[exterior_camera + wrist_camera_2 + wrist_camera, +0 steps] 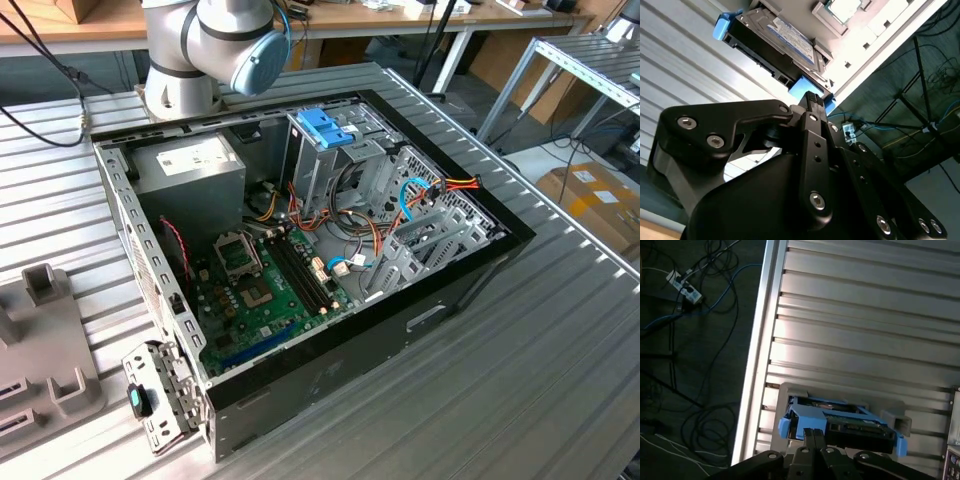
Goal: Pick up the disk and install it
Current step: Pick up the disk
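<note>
Blue-railed disk (845,421) nested in grey holder (895,421) on ribbed table (865,315); gripper (813,431) closed beside its rail, holding nothing.

You've got a ribbed metal table (560,380) filling most of the exterior view, pale grey, with light glaring off the slats. Behind it there's a long wooden table (400,18) on metal legs. On the exterior view's right are a metal rack (590,70) and a cardboard box (592,197) on grey floor (530,165). In the first wrist view, past the table edge, the floor is dark, with loose cables (715,260) and a power strip (685,289).
</note>
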Controlling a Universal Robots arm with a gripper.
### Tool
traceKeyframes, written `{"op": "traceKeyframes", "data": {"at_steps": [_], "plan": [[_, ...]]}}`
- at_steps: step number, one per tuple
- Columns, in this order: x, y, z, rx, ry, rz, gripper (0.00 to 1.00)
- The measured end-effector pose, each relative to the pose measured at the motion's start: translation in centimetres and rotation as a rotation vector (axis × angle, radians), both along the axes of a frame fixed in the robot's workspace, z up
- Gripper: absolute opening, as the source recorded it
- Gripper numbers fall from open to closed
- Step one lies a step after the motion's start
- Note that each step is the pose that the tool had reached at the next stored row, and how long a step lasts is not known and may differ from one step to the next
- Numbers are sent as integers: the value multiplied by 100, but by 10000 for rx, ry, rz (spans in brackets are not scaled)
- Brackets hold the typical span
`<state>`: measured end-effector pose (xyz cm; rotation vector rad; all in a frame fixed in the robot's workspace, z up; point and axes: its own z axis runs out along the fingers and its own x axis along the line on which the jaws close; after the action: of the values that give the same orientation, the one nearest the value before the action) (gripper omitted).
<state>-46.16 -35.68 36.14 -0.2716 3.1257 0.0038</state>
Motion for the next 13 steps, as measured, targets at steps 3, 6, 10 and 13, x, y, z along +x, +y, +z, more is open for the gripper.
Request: {"op": "traceKeyframes", "data": {"at_steps": [3, 6, 10, 13], "plan": [[0, 0, 0, 0, 0, 527, 11], [0, 0, 0, 0, 1, 1261, 11], [0, 0, -1, 0, 0, 1685, 11], [0, 0, -1, 0, 1, 1686, 11]]}}
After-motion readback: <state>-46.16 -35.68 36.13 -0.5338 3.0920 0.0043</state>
